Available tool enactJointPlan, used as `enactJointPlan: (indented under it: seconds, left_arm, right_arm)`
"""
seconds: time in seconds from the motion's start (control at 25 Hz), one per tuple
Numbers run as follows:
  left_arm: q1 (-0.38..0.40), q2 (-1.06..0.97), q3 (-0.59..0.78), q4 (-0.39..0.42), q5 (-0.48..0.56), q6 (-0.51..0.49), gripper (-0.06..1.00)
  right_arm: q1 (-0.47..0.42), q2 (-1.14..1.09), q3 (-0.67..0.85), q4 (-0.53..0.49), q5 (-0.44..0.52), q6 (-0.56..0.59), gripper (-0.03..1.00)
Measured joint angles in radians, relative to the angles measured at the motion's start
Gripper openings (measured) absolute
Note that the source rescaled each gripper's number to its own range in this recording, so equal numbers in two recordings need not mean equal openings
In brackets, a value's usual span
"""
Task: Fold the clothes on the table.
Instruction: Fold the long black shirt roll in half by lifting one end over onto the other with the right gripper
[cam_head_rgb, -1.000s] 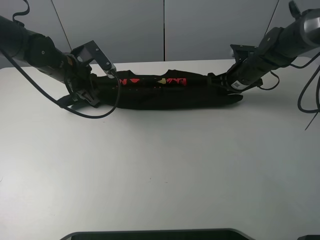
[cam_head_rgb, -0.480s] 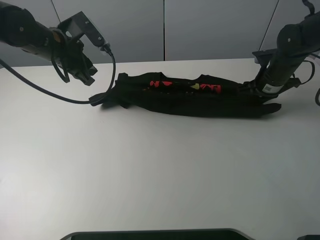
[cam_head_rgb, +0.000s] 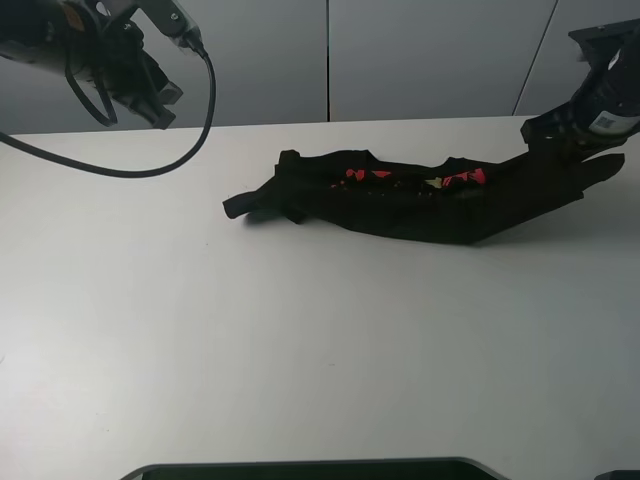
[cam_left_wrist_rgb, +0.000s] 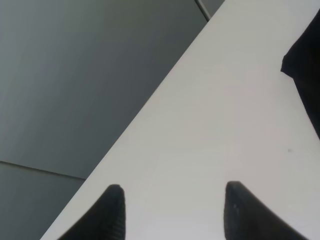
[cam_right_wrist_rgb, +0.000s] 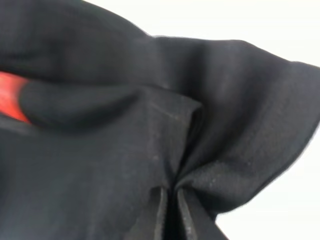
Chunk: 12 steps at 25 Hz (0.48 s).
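Right pincer (cam_right_wrist_rgb: 169, 199) closed, T-shirt (cam_head_rgb: 400, 203) edge pinched inside

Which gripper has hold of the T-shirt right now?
The right gripper: its fingers are shut on the T-shirt. The left gripper is open above the table, holding nothing.

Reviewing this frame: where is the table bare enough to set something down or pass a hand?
The whole near half of the table, in front of the T-shirt, is bare, as is the left end beneath the raised, open left gripper. Crowded: the far right, where the right gripper is shut on the shirt's lifted end.
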Motion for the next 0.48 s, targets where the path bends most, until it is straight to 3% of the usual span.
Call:
enactJointPlan:
  seconds: [0.2, 0.48]
  left_arm:
    - [0.0, 0.0, 0.0, 0.0, 0.0, 0.0, 0.58]
    - [0.0, 0.0, 0.0, 0.0, 0.0, 0.0, 0.58]
  right_arm:
    - [0.173, -0.009, 0.0, 0.044, -0.013, -0.022, 0.02]
    - [0.361, -0.005, -0.024, 0.07, -0.136, -0.009, 0.02]
